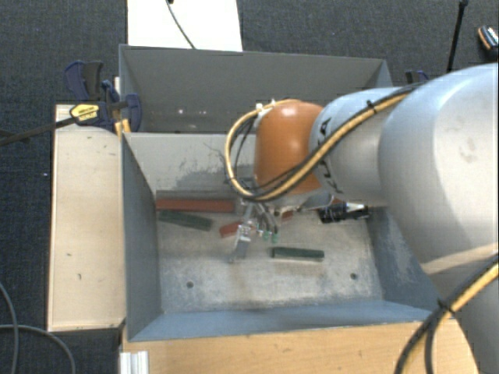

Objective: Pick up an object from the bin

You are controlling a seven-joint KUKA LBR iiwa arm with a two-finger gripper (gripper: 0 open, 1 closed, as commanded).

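Note:
My gripper point(248, 238) hangs low under the orange wrist cover, near the middle of the bin floor. Just to its left, a small red piece point(228, 228) lies partly hidden by it. A dark green flat bar point(297, 253) rests on the floor a little to the gripper's right and front, apart from it. Farther left, a second dark green bar point(185, 220) lies slanted. Behind that one, a long red-brown bar point(195, 204) runs along the back wall.
A black object point(341, 213) with a light tip lies by the right wall, under the arm. The arm covers the bin's right and back-right parts. Bare grey floor stretches along the front of the bin.

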